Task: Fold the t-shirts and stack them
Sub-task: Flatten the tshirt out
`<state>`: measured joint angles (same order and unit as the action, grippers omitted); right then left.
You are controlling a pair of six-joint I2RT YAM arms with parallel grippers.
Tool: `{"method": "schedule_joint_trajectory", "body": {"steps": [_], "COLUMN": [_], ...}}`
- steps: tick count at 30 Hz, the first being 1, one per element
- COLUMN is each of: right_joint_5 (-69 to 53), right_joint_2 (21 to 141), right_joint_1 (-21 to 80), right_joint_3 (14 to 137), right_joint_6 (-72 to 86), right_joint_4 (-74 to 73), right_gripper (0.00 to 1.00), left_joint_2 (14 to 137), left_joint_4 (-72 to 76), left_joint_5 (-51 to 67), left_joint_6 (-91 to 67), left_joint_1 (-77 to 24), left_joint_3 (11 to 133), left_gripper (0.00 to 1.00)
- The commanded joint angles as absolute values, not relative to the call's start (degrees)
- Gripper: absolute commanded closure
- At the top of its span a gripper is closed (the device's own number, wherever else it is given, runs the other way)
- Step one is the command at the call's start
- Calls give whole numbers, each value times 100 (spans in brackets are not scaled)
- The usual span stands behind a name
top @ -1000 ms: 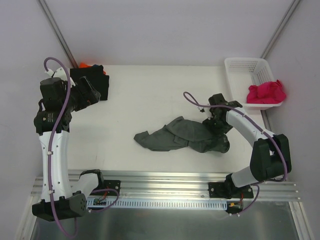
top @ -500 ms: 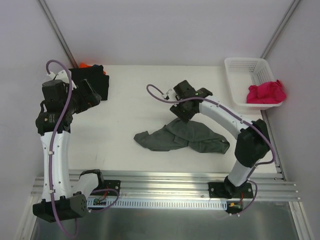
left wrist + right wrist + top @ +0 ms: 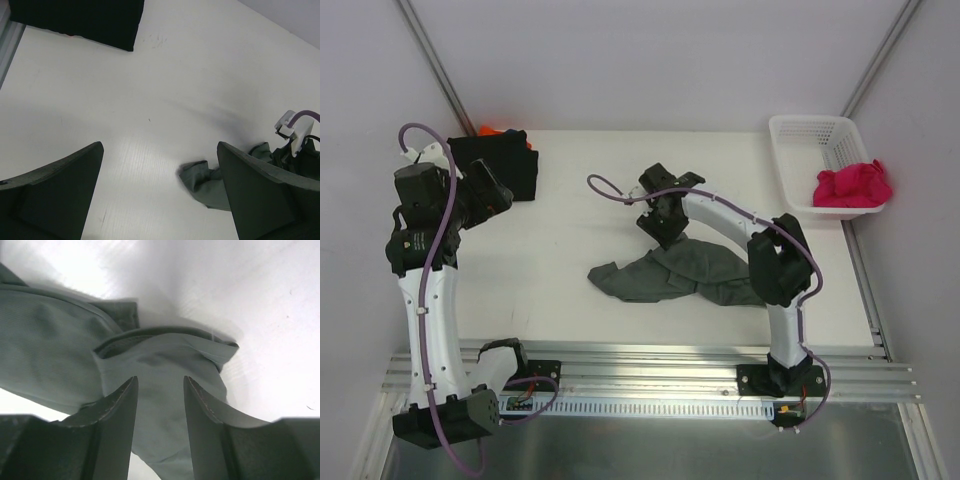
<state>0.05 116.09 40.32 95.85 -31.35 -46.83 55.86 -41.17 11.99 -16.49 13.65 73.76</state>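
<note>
The dark grey t-shirt (image 3: pixel 690 272) lies crumpled mid-way along the surface (image 3: pixel 590 200), toward its near edge. The right gripper (image 3: pixel 160 385), half open, hovers over its far fold, likely to pinch it. The left gripper (image 3: pixel 159 150) hangs fully released.

R end effector (image 3: pixel 667 230) swung left, to grey t-shirt (image 3: pixel 665 277) far edge

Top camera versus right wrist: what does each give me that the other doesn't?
Only the top view: the black shirt at far left, and the magenta shirt in the white basket. Only the right wrist: a folded edge close up, with the right gripper jaws parted over it. Both: the crumpled grey shirt.
</note>
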Motion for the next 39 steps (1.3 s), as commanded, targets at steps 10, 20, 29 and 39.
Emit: {"method": "schedule_joint_trajectory", "body": {"steps": [10, 20, 29, 39], "right_joint_5": [-387, -281, -70, 325], "right_joint_2": [11373, 11636, 11856, 11839], "right_joint_1": [4649, 4746, 4746, 4702], "right_joint_3": [9791, 9835, 9958, 9906], "right_joint_6": [-2830, -2927, -3059, -3164], "right_joint_4": [-4825, -4729, -4649, -4518], "right_gripper": [55, 55, 55, 56], "left_joint_2": [5537, 5625, 5625, 5686], "left_joint_4": [-4043, -4043, -4078, -4078], "left_joint_5": [1239, 1353, 1406, 1520], "left_joint_6": [-1626, -1670, -1670, -1670], "left_joint_1": [1477, 1485, 1485, 1485], "left_joint_3": [7286, 7453, 7515, 7550], "left_gripper": [1, 1, 1, 1]}}
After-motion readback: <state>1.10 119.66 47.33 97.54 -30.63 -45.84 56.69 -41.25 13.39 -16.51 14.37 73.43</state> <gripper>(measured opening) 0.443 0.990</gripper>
